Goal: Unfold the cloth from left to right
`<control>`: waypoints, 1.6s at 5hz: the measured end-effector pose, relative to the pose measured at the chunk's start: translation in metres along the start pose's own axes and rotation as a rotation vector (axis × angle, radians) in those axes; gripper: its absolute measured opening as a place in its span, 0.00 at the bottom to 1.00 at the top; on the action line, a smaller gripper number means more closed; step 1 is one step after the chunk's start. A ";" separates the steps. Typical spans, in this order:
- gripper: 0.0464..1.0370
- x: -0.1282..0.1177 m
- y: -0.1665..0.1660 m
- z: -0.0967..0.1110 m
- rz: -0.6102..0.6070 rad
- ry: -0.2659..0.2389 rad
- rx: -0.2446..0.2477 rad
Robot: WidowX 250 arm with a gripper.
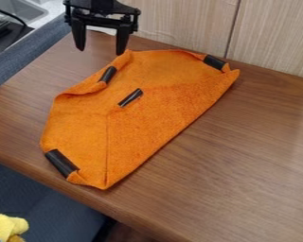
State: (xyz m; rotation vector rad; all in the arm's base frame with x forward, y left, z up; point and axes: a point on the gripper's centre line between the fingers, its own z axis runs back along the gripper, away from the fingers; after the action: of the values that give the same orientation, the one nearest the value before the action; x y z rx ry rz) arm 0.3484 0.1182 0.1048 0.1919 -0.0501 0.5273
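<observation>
The wood-grained tabletop [243, 165] carries a rough-textured orange cloth [154, 113], folded angular, marked with black strips [130, 97]; near its far edge hangs the tool [100, 52], fingers spread apart.

Orange cloth [147, 113]: one
Black strips [61, 163] on the cloth: four
Black gripper [101, 52]: one
Gripper fingers [80, 38]: two
Brown table [243, 156]: one
Wood-grain wall panels [274, 38] in sight: two
Sink basin [21, 9]: one
Black cable [8, 14]: one
Yellow soft thing [5, 224]: one
</observation>
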 end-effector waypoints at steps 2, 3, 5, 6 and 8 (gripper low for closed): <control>0.96 -0.018 -0.009 -0.024 -0.057 0.078 0.011; 0.96 -0.035 -0.020 -0.029 -0.136 0.096 -0.043; 0.96 -0.061 -0.039 -0.036 -0.281 0.148 -0.095; 0.96 -0.062 -0.040 -0.036 -0.282 0.148 -0.096; 0.96 -0.061 -0.038 -0.036 -0.275 0.147 -0.069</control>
State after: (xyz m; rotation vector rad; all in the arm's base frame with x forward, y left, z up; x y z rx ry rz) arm 0.3147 0.0628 0.0568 0.0898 0.0997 0.2634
